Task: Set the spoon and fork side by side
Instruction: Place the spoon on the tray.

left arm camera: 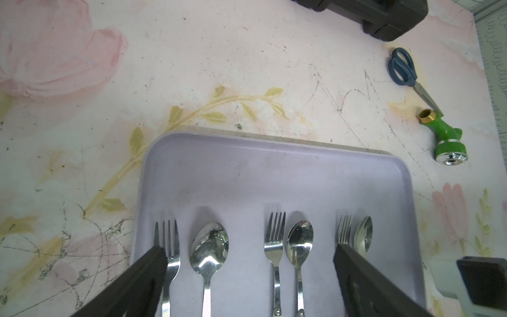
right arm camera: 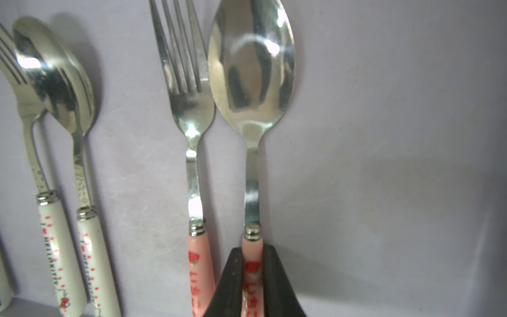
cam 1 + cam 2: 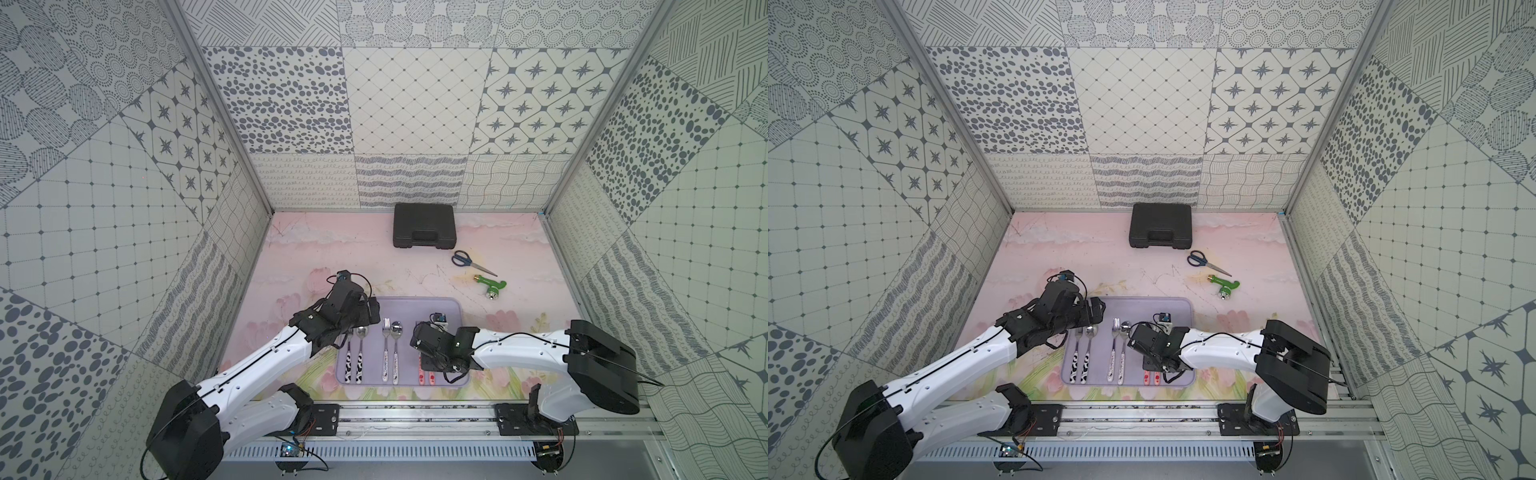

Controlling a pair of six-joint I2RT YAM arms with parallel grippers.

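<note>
**Placing the pink spoon beside its fork: release judged to be next**

In both top views a lavender tray (image 3: 415,305) is seen near the front rail. A cow-patterned pair (image 3: 358,369), a white-handled pair (image 3: 385,369) and a pink pair are laid on it. Of the pink-handled spoon (image 3: 432,377) and pink-handled fork (image 3: 422,376), little more than the handle ends is shown. The rest is covered by the right gripper (image 3: 429,362) and its wrist. The left gripper (image 3: 365,313) is held above the tray's far left corner, apart from the pink pair.

In the left wrist view the left jaws are spread wide with nothing between them. All three pairs are seen with their heads in a row. The handles are cut off by the frame edge, and the pink fork's head is partly masked by one finger. A black tool case (image 1: 384,16) is also cropped.

In the right wrist view the jaws are closed on the spoon's pink handle, just behind its metal collar. The spoon is lined up parallel to the fork and just beside it. It is probably resting on the tray already, though contact cannot be confirmed from this angle.

The placing step is judged nearly complete. A plain opening of the jaws and a straight lift are called for, so that the spoon is not dragged out of line.
</note>
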